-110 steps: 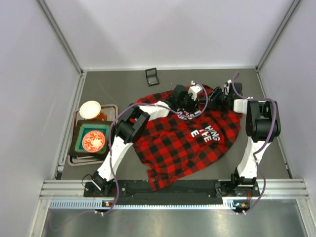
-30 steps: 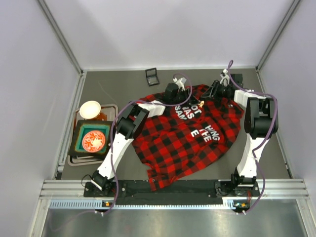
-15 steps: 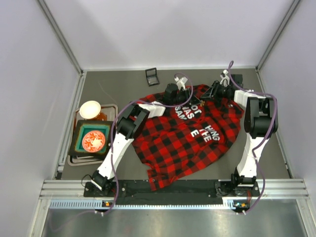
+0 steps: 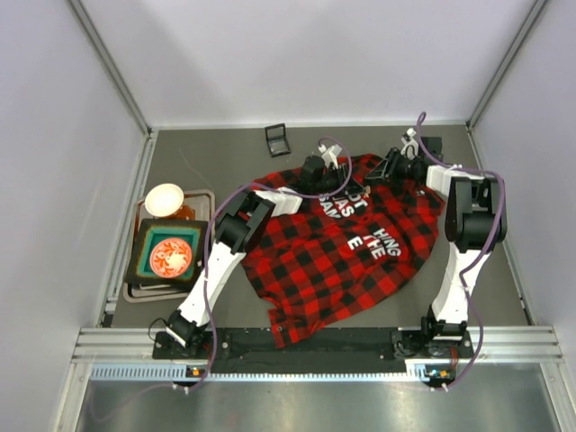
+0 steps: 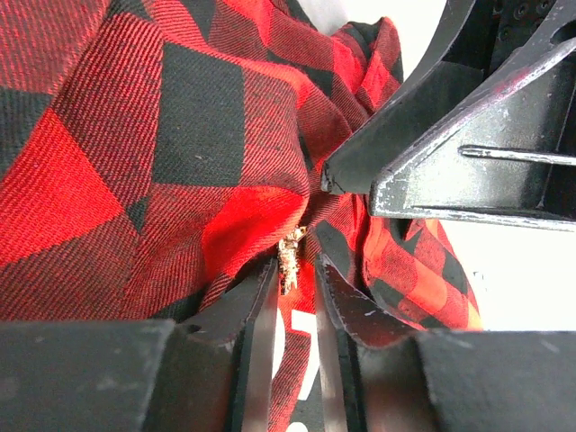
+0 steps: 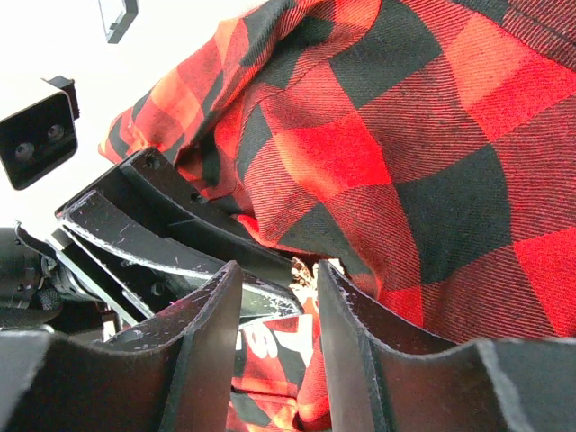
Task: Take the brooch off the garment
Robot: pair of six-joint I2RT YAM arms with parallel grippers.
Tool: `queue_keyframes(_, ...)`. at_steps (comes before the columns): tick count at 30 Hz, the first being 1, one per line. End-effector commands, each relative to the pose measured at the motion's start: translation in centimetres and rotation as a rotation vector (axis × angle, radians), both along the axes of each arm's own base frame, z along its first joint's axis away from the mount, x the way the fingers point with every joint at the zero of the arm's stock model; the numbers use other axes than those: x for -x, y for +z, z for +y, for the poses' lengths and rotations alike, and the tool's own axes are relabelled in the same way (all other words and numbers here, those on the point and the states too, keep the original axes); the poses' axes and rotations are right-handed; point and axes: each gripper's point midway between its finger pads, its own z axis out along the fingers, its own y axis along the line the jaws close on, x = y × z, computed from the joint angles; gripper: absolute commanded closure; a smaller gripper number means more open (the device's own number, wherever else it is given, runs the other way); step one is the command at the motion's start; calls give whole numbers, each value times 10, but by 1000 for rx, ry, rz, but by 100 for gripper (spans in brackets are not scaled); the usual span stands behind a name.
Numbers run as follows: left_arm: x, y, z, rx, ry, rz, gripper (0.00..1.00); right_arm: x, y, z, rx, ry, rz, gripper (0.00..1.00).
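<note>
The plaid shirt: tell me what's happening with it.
Both arms reach to the far edge of the shirt. The right gripper seems to pinch a raised fold of cloth beside the brooch. The left gripper has its jaws narrowed around the brooch, though whether it grips is unclear. The brooch sits against the fold, not yet off the shirt.

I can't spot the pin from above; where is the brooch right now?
Left wrist view, centre: the brooch sits on a garment fold, between the jaws of the left gripper.
</note>
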Motion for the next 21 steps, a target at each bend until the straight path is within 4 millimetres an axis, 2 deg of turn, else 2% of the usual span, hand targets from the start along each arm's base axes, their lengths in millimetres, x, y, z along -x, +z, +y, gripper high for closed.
queue_keyframes(1,-1,13,-3,21,-8,-70,73,-5,5,-1,-17,7,-40,61)
queue_keyframes(7,1,23,-4,42,-20,-84,73,-5,5,0,-21,5,-39,61)
queue_keyframes(10,2,23,-5,29,-17,-81,84,-6,7,0,-24,6,-44,61)
queue_keyframes(15,2,23,-4,-6,-14,-115,89,-3,9,0,-20,7,-43,61)
queue_keyframes(18,-1,20,-4,-41,-23,-146,96,0,8,-3,-1,-6,-35,61)
queue_keyframes(21,0,20,-3,-52,-28,-170,100,6,5,-8,-5,-80,26,67)
